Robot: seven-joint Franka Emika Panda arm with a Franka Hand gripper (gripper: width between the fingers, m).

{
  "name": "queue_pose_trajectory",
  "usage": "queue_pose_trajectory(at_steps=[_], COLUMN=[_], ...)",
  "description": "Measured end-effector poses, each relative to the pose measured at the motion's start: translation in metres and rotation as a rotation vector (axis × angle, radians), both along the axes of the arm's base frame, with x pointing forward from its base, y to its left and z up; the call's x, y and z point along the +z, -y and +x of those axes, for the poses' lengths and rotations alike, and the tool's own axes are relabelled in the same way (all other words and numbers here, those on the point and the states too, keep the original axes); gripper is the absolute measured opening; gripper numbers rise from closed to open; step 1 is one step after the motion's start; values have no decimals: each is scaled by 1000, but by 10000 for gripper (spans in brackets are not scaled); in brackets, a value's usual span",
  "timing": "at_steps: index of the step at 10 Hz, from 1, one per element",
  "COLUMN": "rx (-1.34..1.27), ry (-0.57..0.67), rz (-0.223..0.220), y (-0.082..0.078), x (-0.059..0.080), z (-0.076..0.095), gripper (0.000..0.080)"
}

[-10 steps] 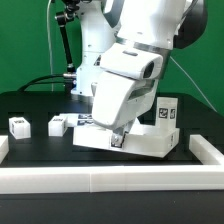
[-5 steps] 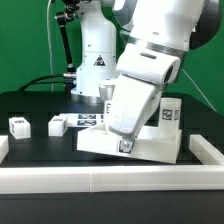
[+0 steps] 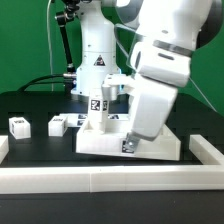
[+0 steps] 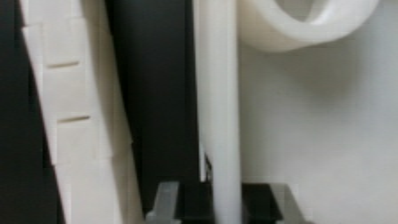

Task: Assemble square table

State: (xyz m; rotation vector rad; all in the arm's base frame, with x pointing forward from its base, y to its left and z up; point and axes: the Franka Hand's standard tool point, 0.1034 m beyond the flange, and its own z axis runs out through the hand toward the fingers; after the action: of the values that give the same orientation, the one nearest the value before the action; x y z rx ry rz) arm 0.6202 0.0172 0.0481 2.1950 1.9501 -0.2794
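The arm comes down from the upper part of the exterior view's right. Its wrist tilts so the tool reaches the near edge of the square table slab. The slab is tilted, with its gripped edge raised off the black tabletop, close behind the long white rail along the front.

In this view the arm's housing covers most of the tool, so its jaws cannot be read. What the view gives is the layout:
- 1 tagged leg block stands upright at the slab's near corner on the exterior view's left.
- Part of another robot arm shows just behind it, partly hidden by the arm.
- 2 loose leg blocks sit on the tabletop well apart from the slab, toward the exterior view's left.

The wrist view shows the grip that the exterior view hides. The tool is pressed together on a thin white edge of the slab, with 1 dark finger on each side of it. A round recessed hole shows in the slab's face. Across a dark gap lies a long white notched piece. The pictures do not show which part it is.
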Motion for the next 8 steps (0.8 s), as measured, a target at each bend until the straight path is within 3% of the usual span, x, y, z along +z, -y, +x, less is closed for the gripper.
queue_pose_trajectory(at_steps=[2, 7, 8], rx=[8, -16, -31], ry=[16, 14, 7], rz=[7, 6, 5], y=[-9, -6, -15], x=[0, -2, -1], z=[12, 10, 15], gripper=[60, 60, 60])
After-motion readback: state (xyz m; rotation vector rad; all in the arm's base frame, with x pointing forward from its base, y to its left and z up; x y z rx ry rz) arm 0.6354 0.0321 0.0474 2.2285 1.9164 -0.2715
